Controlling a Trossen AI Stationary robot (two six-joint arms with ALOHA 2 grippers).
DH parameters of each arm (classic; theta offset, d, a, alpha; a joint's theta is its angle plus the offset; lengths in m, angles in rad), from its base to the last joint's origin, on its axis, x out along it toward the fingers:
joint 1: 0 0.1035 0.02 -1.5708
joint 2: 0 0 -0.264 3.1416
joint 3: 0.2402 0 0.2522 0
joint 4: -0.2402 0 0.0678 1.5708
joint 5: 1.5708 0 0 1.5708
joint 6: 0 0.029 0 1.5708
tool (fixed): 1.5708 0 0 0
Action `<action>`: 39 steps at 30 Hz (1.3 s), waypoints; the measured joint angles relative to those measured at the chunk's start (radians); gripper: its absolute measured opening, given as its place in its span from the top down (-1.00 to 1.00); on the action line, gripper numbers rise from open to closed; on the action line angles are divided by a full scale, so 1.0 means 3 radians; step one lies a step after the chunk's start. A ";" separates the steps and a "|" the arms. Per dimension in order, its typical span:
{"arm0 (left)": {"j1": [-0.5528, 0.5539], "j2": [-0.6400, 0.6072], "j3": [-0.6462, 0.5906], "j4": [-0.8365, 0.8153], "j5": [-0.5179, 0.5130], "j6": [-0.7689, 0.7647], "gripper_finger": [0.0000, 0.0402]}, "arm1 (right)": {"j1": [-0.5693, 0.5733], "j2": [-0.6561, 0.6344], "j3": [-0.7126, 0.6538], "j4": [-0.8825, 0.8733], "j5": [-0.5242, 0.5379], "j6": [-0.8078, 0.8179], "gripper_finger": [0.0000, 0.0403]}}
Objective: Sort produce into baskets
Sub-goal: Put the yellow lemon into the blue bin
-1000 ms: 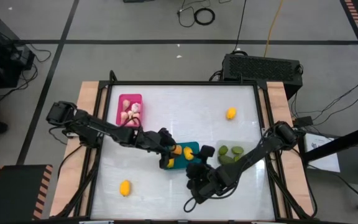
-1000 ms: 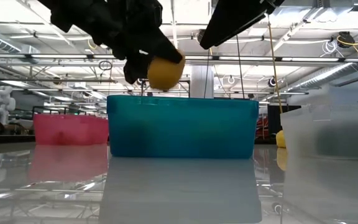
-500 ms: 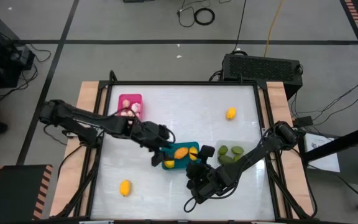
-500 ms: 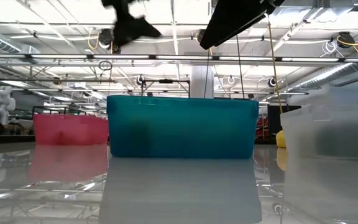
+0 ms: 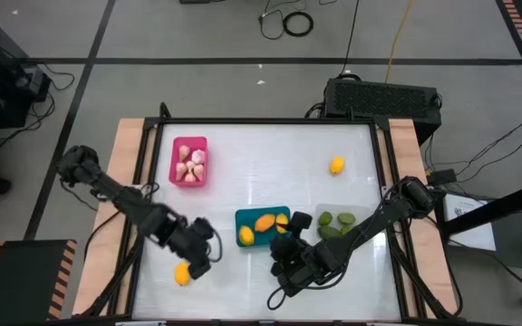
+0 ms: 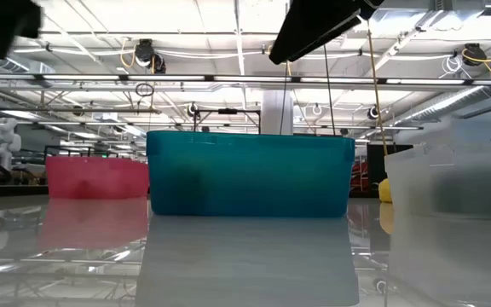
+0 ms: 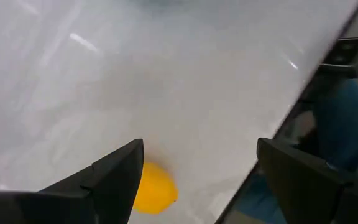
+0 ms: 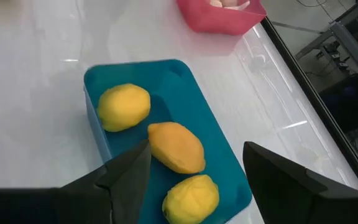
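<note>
My left gripper [image 5: 199, 257] hangs open and empty above the table's near left. A yellow-orange oval fruit [image 5: 182, 273] lies on the table just beside it and shows by one finger in the left wrist view [image 7: 153, 186]. My right gripper [image 8: 194, 152] is open and empty over the near right end of the teal bin [image 5: 263, 228], which holds three yellow fruits [image 8: 123, 106]. The pink bin [image 5: 189, 162] holds beige bulbs. The clear bin [image 5: 336, 223] holds green fruits. Another yellow fruit [image 5: 336, 165] lies at the far right.
The three bins stand in a loose row across the table's middle: pink far left, teal in the centre, clear to the right. The low view shows the teal bin's wall [image 6: 250, 175] close up. Bare white table lies at the far middle and the near right.
My left gripper held a yellow fruit over the teal bin, let it go into the bin, then swung toward the table's near left edge, ending by the loose yellow fruit. The right arm has kept still.
</note>
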 joint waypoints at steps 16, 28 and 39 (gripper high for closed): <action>-0.0700 0.0729 0.0001 -0.0166 -0.0176 -0.1401 -0.59 | -0.0001 0.0001 -0.0003 0.0403 -0.0016 -0.0266 -0.23; -0.0915 0.0849 0.0001 -0.0557 -0.0197 -0.1935 -0.59 | -0.0001 0.0003 -0.0003 0.0421 -0.0093 -0.0290 -0.23; -0.1009 0.0849 -0.0026 -0.0419 -0.0302 -0.2083 -0.59 | -0.0001 0.0005 -0.0003 0.0427 -0.0095 -0.0291 -0.23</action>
